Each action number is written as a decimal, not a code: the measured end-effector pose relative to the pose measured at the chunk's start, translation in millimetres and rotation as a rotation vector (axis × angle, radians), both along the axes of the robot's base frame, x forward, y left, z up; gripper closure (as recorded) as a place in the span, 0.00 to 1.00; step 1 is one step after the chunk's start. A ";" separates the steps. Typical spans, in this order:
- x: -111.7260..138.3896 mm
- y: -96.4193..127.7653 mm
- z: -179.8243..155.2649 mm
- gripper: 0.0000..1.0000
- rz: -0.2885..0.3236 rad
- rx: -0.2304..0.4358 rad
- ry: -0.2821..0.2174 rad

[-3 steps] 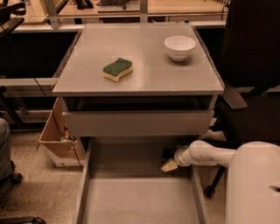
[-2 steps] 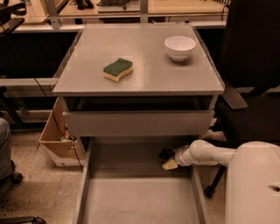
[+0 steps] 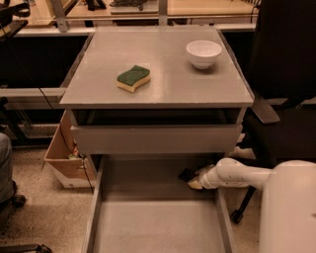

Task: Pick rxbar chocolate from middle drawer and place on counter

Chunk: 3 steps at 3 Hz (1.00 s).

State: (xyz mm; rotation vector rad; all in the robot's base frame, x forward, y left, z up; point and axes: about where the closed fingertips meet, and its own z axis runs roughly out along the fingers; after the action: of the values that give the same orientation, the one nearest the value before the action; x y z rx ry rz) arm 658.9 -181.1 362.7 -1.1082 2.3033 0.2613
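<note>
Robot body [image 3: 291, 207]: you are looking past its white shell, which is filling the lower right corner.
Middle drawer [image 3: 148, 222]: it is standing pulled out toward you, showing a bare grey floor between low side walls.
Arm [image 3: 237, 174]: it is reaching leftward from the shell, over the drawer's right wall.
Gripper [image 3: 194, 182]: it is hanging low inside the middle drawer, at the back right, close under the drawer above.
Jaw state: you cannot tell from this view whether they are apart or clamped.
Rxbar chocolate [image 3: 185, 174]: it is showing as a small dark shape at the gripper's tip, in the drawer's back right corner; you cannot tell whether it is being held.
Upper drawer [image 3: 155, 139]: its plain grey front is sitting slightly out, above the gripper.
Cardboard box [image 3: 64, 158]: it is standing on the floor left of the cabinet.
Counter [image 3: 163, 74]: it is carrying two items, well apart.
Sponge [image 3: 133, 78]: green side up, it is lying left of centre.
Bowl [image 3: 204, 53]: white, it is standing upright near the back right.
Office chair [image 3: 286, 99]: dark, it is standing right of the cabinet.
Wooden tabletop [image 3: 207, 7]: it is running along the far edge.
</note>
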 end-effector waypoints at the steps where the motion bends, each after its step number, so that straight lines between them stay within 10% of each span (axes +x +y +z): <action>1: -38.8 9.3 22.1 1.00 0.063 0.039 0.029; 3: -117.8 40.8 85.6 1.00 0.243 0.165 0.117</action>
State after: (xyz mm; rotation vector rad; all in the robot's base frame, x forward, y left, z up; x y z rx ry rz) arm 541.2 -140.3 448.3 -1.3165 2.1981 0.6122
